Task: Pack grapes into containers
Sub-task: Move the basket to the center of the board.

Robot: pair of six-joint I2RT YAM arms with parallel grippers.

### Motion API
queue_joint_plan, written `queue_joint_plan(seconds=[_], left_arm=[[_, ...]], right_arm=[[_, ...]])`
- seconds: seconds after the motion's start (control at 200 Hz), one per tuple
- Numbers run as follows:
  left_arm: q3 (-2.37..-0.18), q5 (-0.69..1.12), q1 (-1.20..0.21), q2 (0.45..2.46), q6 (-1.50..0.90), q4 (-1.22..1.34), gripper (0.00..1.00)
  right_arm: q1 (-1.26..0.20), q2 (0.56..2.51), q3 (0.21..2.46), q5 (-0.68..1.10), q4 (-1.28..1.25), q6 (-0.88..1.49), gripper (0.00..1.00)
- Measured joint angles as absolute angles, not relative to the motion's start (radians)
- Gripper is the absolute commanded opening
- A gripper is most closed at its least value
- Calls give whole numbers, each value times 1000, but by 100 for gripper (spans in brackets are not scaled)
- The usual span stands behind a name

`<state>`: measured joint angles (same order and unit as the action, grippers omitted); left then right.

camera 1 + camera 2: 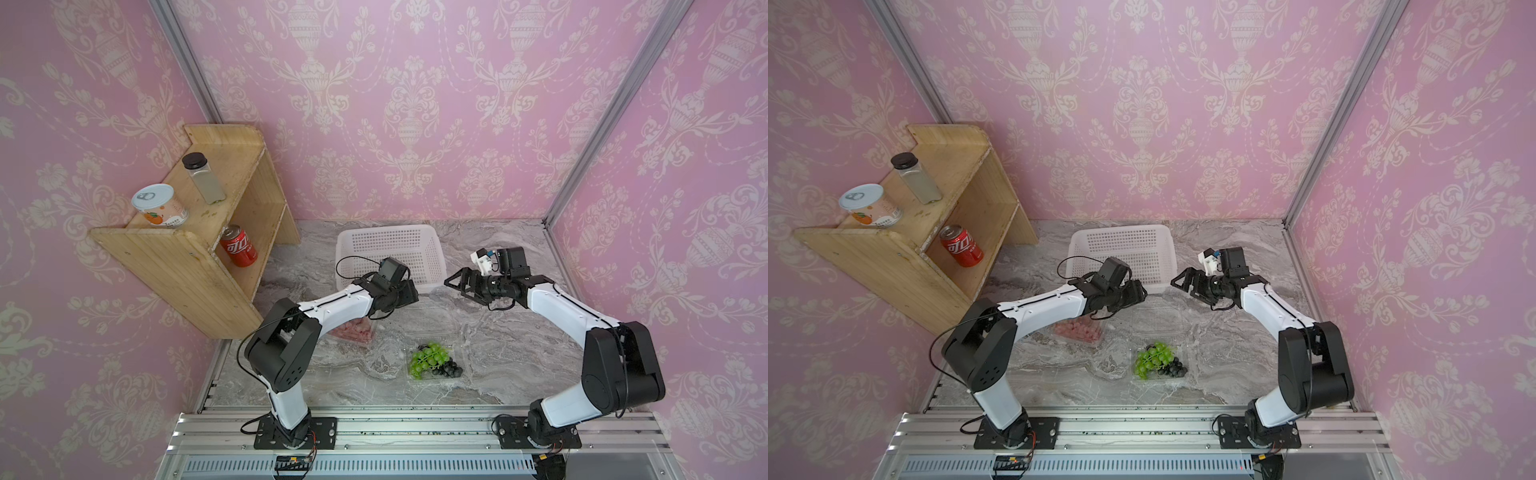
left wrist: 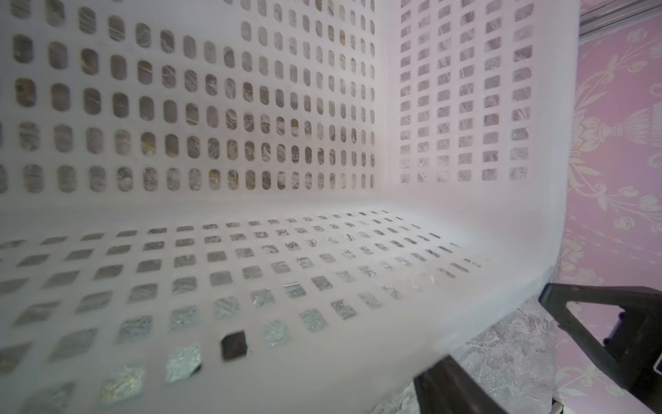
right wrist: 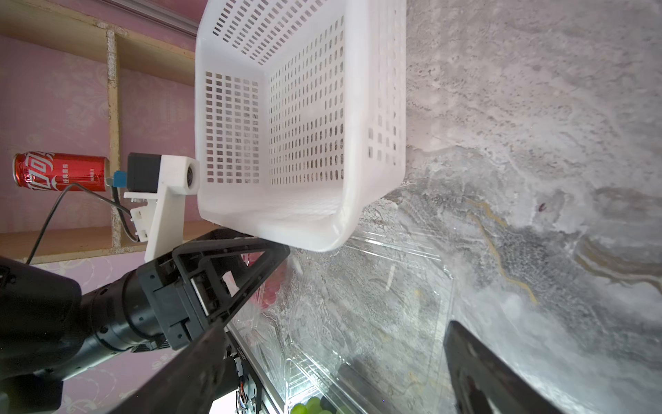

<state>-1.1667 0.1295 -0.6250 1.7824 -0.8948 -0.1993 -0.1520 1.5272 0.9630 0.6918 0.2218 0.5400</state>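
Left of centre on the grey marble counter: red-pink grape bunches lie in a shallow clear plastic punnet, half under the left arm. Left claw is spread and empty at the near rim of the white perforated plastic basket. Near the front edge, a light green bunch touches a dark purple-black bunch in a second clear punnet. Right claw gapes wide, empty. The bunches look light, lumpy and springy; pinch them at the stem. The thin punnets may skid.

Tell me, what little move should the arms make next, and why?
Probably lower the open right pincer toward the clear container, whose lid seems to lie open: green grapes and dark grapes already sit inside, and the white basket looks empty.
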Motion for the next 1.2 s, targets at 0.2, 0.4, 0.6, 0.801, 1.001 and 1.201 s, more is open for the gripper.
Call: queue_joint_plan(seconds=[0.2,0.4,0.6,0.801,1.001,1.201], left_arm=[[-1254,138,-579,1842,-847,-218,72],[-1284,138,-545,1847,-796,-256,72],[-1284,177,-547,1842,-786,-278,73],[-1242,235,-609,1806,-824,-260,74],[-1148,263,-636,1795,-893,-236,75],[-1138,257,-636,1753,-916,-263,75]], right_arm=[[-152,1528,963,690,225,540,95],[-152,1527,963,684,226,540,95],[-138,1525,947,684,245,539,97],[-104,1518,870,694,252,540,98],[-102,1518,832,715,251,540,98],[-102,1514,827,727,246,540,98]])
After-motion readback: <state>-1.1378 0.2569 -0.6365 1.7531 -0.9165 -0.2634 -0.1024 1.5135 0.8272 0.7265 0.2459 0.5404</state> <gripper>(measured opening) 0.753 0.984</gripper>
